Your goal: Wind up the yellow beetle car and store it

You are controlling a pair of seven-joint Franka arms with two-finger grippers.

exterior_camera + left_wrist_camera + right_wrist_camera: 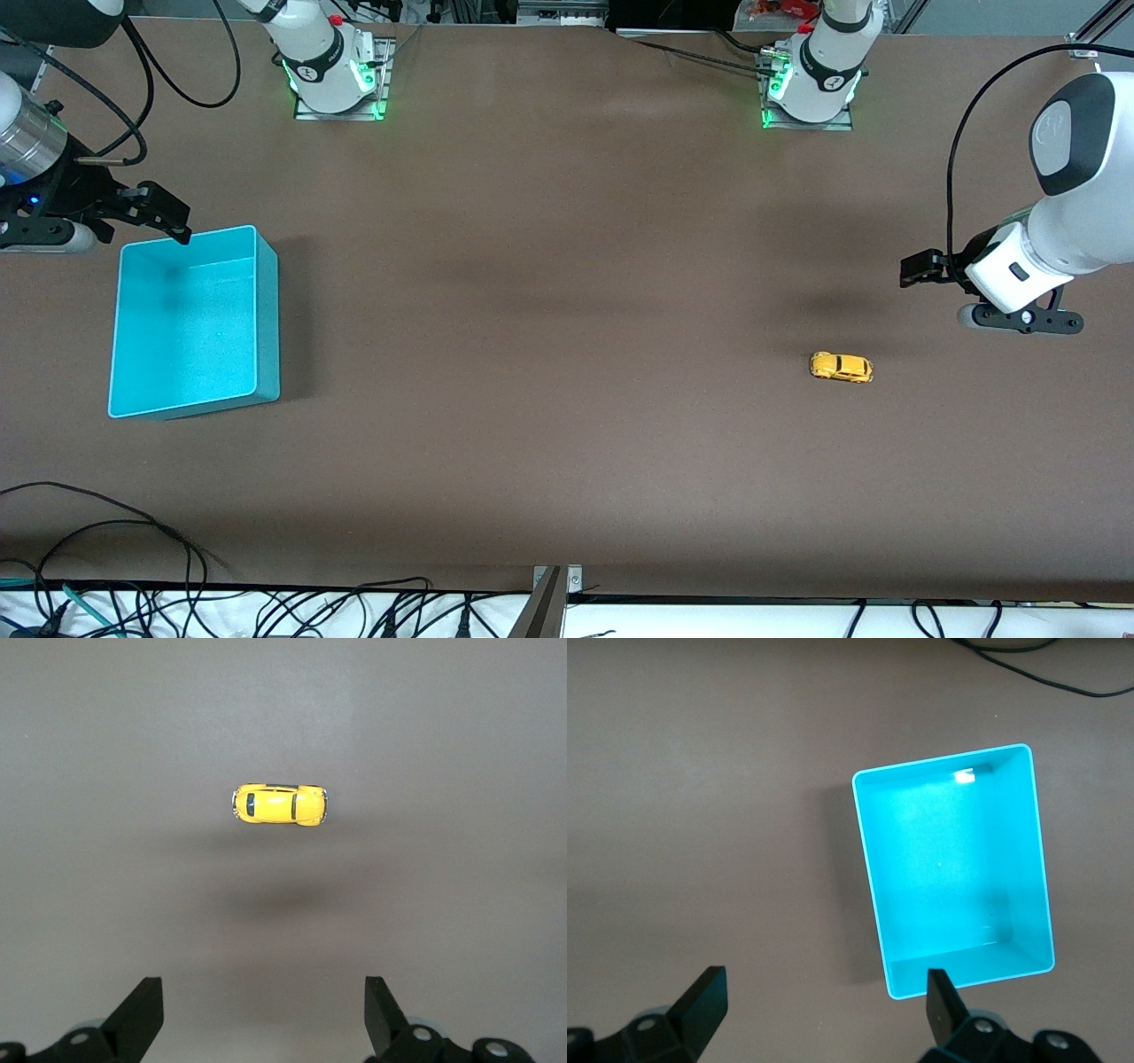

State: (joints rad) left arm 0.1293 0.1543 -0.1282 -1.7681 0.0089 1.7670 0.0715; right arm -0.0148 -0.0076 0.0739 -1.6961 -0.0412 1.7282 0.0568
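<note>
The yellow beetle car (842,367) stands on its wheels on the brown table, toward the left arm's end. It also shows in the left wrist view (280,804). My left gripper (917,268) hangs open and empty above the table, off to one side of the car and apart from it; its jaws (264,1014) stand wide. The turquoise bin (267,319) sits empty toward the right arm's end and also shows in the right wrist view (948,868). My right gripper (168,217) hovers open and empty by the bin's corner farthest from the front camera, seen in its wrist view (824,1010).
Loose black cables (133,540) lie along the table edge nearest the front camera. The two arm bases (337,75) stand at the edge farthest from it. Bare brown table lies between the car and the bin.
</note>
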